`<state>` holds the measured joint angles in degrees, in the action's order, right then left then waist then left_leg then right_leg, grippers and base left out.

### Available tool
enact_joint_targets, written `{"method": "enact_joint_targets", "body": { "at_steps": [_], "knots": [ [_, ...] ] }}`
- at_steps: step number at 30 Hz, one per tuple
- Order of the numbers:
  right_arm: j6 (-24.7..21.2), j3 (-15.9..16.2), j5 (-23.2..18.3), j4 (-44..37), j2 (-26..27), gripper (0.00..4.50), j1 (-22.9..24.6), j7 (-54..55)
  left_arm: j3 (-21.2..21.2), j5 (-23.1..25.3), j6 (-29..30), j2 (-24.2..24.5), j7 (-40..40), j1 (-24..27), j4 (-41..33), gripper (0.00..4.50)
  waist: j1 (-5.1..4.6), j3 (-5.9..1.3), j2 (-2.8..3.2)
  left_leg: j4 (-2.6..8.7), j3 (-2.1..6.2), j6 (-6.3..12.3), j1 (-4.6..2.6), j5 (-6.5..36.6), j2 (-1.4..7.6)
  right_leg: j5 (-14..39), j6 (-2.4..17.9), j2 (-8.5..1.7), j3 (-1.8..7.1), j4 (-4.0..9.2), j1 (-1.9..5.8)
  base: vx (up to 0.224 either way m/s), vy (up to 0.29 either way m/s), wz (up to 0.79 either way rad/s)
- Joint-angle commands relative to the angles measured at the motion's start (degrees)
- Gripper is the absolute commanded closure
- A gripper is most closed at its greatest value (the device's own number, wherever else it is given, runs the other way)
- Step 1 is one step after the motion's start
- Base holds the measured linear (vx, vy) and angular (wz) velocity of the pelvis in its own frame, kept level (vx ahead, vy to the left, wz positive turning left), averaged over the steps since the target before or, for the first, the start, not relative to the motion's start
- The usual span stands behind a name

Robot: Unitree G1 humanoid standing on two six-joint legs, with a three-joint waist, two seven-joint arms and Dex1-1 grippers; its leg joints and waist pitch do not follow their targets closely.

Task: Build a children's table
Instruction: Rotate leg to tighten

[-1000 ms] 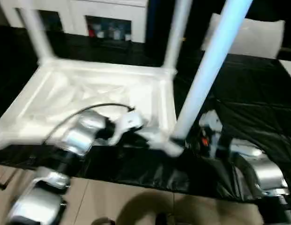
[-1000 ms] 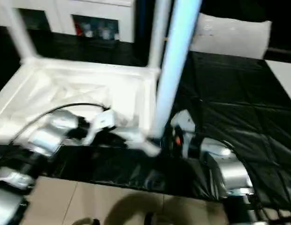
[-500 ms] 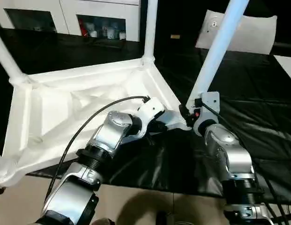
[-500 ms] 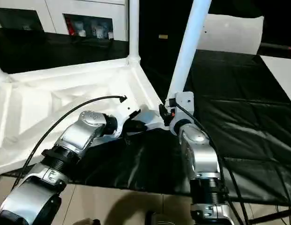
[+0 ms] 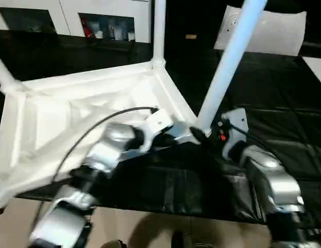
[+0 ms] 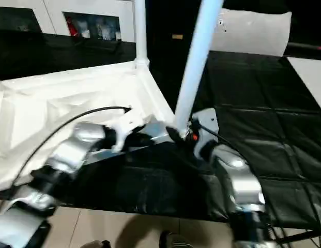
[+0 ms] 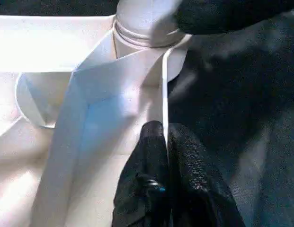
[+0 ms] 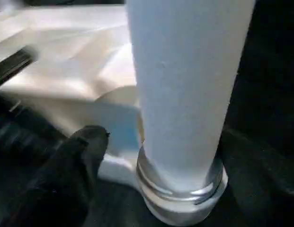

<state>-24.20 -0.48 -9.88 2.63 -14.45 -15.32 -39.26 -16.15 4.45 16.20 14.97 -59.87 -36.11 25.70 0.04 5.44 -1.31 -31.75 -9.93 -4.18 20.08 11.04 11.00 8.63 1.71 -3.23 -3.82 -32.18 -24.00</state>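
- The children's table (image 5: 82,111) lies upside down on the black-covered desk (image 5: 284,93), its ribbed underside up, towards the desk's near left corner.
- I see legs already standing in its far corner sockets; one far leg (image 5: 158,31) rises straight up.
- I judge the step in hand to be seating the near leg (image 5: 227,62) in the corner socket (image 7: 142,40) nearest me.
- My left gripper (image 7: 166,142) has its fingers pressed together on the thin rim of the tabletop, just beside that socket, steadying it.
- My right gripper (image 8: 151,142) has its fingers spread around the base of the near leg, one on either side; whether they grip it I cannot tell.
- The leg leans slightly, so next I would bring it upright and press or twist it home, holding the rim firm.
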Motion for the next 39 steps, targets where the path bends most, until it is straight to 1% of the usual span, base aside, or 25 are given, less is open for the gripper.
{"method": "enact_joint_targets", "body": {
  "at_steps": [1,2,3,4,6,7,9,10,13,14,15,18,20,21,23,24,25,29,30,32,33,34,36,37,39],
  "knots": [
    [2.0,2.6,-1.3,-0.9,-2.3,0.11,0.3,-6.9,-2.2,-2.0,-3.5,0.9,-5.8,2.0,0.7,4.50,0.67,-3.04,-0.51,3.01,0.36,6.44,0.42,8.2,1.89,19.2,9.7,-4.62,2.78,3.85,3.49,0.000,0.000,0.00],
    [2.5,2.8,-1.8,-0.5,-3.5,0.11,0.4,-8.9,-2.8,-1.7,-4.7,1.9,-7.3,2.1,1.0,4.50,0.56,-3.07,-0.66,2.99,0.26,6.40,0.33,8.2,1.97,19.0,9.8,-4.55,2.84,3.80,3.36,0.000,0.000,0.00],
    [2.7,2.9,-2.0,-0.4,-3.8,0.11,0.4,-9.4,-3.0,-1.7,-5.0,2.2,-7.6,2.2,1.1,4.50,0.75,-3.11,-0.49,2.94,0.26,6.44,0.18,8.1,2.05,18.5,10.2,-4.62,2.86,3.71,3.29,0.000,0.000,0.00],
    [3.2,3.1,-2.5,-0.2,-4.7,0.11,0.5,-11.0,-3.4,-1.7,-6.0,2.9,-8.8,2.2,1.3,4.50,0.86,-3.14,-0.49,2.96,0.24,6.49,0.09,7.5,2.14,17.1,10.8,-4.62,2.90,3.51,3.24,0.000,0.000,0.00],
    [5.0,3.8,-3.2,1.0,-7.0,0.11,0.5,-15.6,-4.1,-1.7,-8.0,4.5,-12.0,2.2,2.1,4.50,1.00,-3.34,-0.47,2.82,0.22,6.74,0.07,6.9,2.16,14.8,11.7,-4.60,2.86,3.18,3.38,0.000,0.000,0.00],
    [6.3,4.3,-3.8,2.3,-8.7,0.11,0.3,-19.4,-5.0,-1.4,-10.1,6.1,-14.9,2.0,2.9,4.50,1.17,-3.44,-0.45,2.73,0.11,7.10,0.01,6.4,2.14,12.9,12.4,-4.59,2.93,2.93,3.43,0.000,0.000,0.00],
    [7.3,4.9,-4.2,3.3,-9.8,0.11,0.2,-22.5,-5.9,-1.1,-11.5,7.5,-17.3,1.8,3.2,4.50,1.43,-3.37,-0.52,2.72,0.06,7.58,0.04,6.4,2.15,11.6,13.1,-4.60,2.93,2.77,3.47,0.000,0.000,0.00],
    [7.7,5.2,-4.5,3.8,-10.4,0.11,0.0,-24.2,-6.4,-1.0,-12.3,8.2,-18.8,1.8,3.3,4.50,1.64,-3.52,-0.73,2.67,0.03,7.61,0.03,6.1,2.17,11.4,13.3,-4.70,2.96,2.66,3.61,0.000,0.000,0.00],
    [9.1,6.3,-5.3,4.7,-12.0,0.11,-0.2,-28.7,-7.3,-1.0,-14.1,9.6,-21.9,1.5,3.5,4.50,2.12,-3.43,-0.61,2.72,0.08,7.31,-0.09,6.6,2.31,13.1,13.0,-4.85,2.94,2.72,3.57,0.000,0.000,0.00],
    [9.2,6.6,-5.5,4.7,-12.4,0.38,-0.3,-29.7,-7.6,-0.9,-14.6,9.9,-22.7,1.4,3.6,4.50,2.12,-3.44,-0.78,2.72,0.04,7.19,-0.08,6.4,2.32,12.9,13.1,-4.76,2.94,2.65,3.56,0.000,0.000,0.00],
    [9.4,7.0,-5.7,4.9,-12.8,0.38,-0.4,-31.1,-8.0,-0.8,-15.3,10.4,-23.8,1.3,3.6,4.50,2.23,-3.47,-0.86,2.71,0.06,7.11,-0.09,6.2,2.38,12.5,13.2,-4.74,2.91,2.51,3.59,0.000,0.000,0.00],
    [10.6,7.9,-6.4,6.1,-13.6,0.75,-1.0,-33.7,-8.9,-1.0,-17.2,11.2,-26.0,0.9,4.1,4.50,2.48,-3.47,-0.72,2.61,0.00,6.87,-0.06,6.5,2.42,12.8,13.3,-4.71,2.84,2.45,3.54,0.000,0.000,0.00],
    [10.9,8.8,-6.7,6.9,-13.9,0.89,-1.5,-36.2,-9.7,-1.1,-18.4,11.8,-28.2,0.9,3.8,4.50,2.61,-3.48,-0.87,2.55,-0.02,6.49,0.00,7.2,2.40,13.7,13.1,-4.77,2.86,2.44,3.57,0.000,0.000,0.00],
    [10.9,8.8,-6.7,6.9,-13.9,0.89,-1.5,-36.2,-9.7,-1.1,-18.4,11.8,-28.2,0.9,3.8,4.50,2.71,-3.38,-0.94,2.57,-0.03,6.20,0.09,7.9,2.38,15.5,12.7,-4.81,2.84,2.60,3.55,0.000,0.000,0.00],
    [11.1,9.6,-6.9,7.3,-14.2,1.19,-1.9,-38.1,-10.4,-1.0,-19.3,12.2,-29.8,1.0,3.4,4.50,2.99,-3.32,-0.94,2.52,-0.10,5.63,-0.07,8.6,2.36,17.8,11.9,-4.82,2.93,2.82,3.34,0.000,0.000,0.00],
    [11.1,10.2,-6.7,7.7,-14.4,1.19,-2.3,-39.2,-10.8,-0.9,-19.6,12.3,-30.7,1.0,3.1,4.50,3.23,-3.27,-1.03,2.53,-0.05,5.37,0.02,8.8,2.33,19.1,11.2,-4.84,2.96,2.89,3.34,0.000,0.000,0.00],
    [11.2,10.5,-6.7,8.0,-14.5,1.32,-2.5,-39.9,-11.1,-0.8,-19.9,12.5,-31.1,1.1,2.9,4.50,3.38,-3.32,-1.03,2.56,-0.02,5.19,-0.06,8.9,2.33,20.3,10.8,-4.85,2.92,2.93,3.33,0.000,0.000,0.00],
    [11.2,11.1,-6.9,8.4,-14.7,1.70,-3.1,-40.9,-11.4,-0.8,-20.4,12.7,-31.7,1.0,3.0,4.50,3.68,-3.44,-0.88,2.53,0.02,4.95,-0.12,8.1,2.44,18.5,11.1,-4.77,2.90,2.64,3.27,0.000,0.000,0.00],
    [11.2,11.2,-7.0,8.6,-14.7,1.70,-3.3,-41.2,-11.5,-0.8,-20.6,12.7,-31.9,1.0,3.0,4.50,3.72,-3.53,-0.92,2.52,0.04,4.91,-0.06,7.8,2.43,17.6,11.2,-4.77,2.90,2.53,3.38,0.000,0.000,0.00],
    [11.3,11.4,-7.1,8.9,-14.8,1.92,-3.6,-41.8,-11.6,-0.8,-20.9,12.8,-32.1,1.0,3.0,4.50,3.74,-3.69,-0.94,2.44,0.03,5.07,-0.05,7.5,2.40,16.4,11.7,-4.75,2.86,2.38,3.45,0.000,0.000,0.00],
    [11.3,11.5,-7.2,9.1,-14.8,1.92,-3.8,-42.2,-11.7,-0.9,-21.0,12.9,-32.3,1.0,3.0,4.50,3.76,-3.73,-0.98,2.41,0.04,5.17,0.04,7.1,2.37,15.4,11.9,-4.70,2.83,2.24,3.53,0.000,0.000,0.00],
    [11.3,11.5,-7.2,9.2,-14.9,2.10,-3.9,-42.4,-11.7,-0.9,-21.0,12.9,-32.3,1.0,3.0,4.50,3.73,-3.68,-1.02,2.41,0.02,5.25,0.07,7.1,2.37,15.2,12.0,-4.67,2.82,2.24,3.49,0.000,0.000,0.00],
    [11.1,11.7,-7.3,9.1,-14.9,2.10,-4.0,-42.7,-11.6,-0.8,-21.1,13.0,-32.3,0.9,3.1,4.50,3.76,-3.65,-1.01,2.40,0.00,5.26,0.06,7.1,2.32,15.7,11.9,-4.70,2.81,2.30,3.50,0.000,0.000,0.00],
    [11.1,11.7,-7.3,9.1,-14.9,2.24,-4.0,-42.7,-11.6,-0.8,-21.1,13.0,-32.3,0.9,3.1,4.50,3.77,-3.64,-1.04,2.40,0.00,5.15,0.05,7.2,2.32,16.3,11.7,-4.71,2.81,2.35,3.51,0.000,0.000,0.00],
    [11.0,11.9,-7.4,9.1,-14.8,2.31,-4.1,-43.0,-11.6,-0.7,-21.2,13.0,-32.2,0.9,3.4,4.50,3.76,-3.62,-1.03,2.40,-0.01,5.04,0.05,7.4,2.30,16.8,11.5,-4.71,2.82,2.42,3.51,0.000,0.000,0.00]
  ]
}}
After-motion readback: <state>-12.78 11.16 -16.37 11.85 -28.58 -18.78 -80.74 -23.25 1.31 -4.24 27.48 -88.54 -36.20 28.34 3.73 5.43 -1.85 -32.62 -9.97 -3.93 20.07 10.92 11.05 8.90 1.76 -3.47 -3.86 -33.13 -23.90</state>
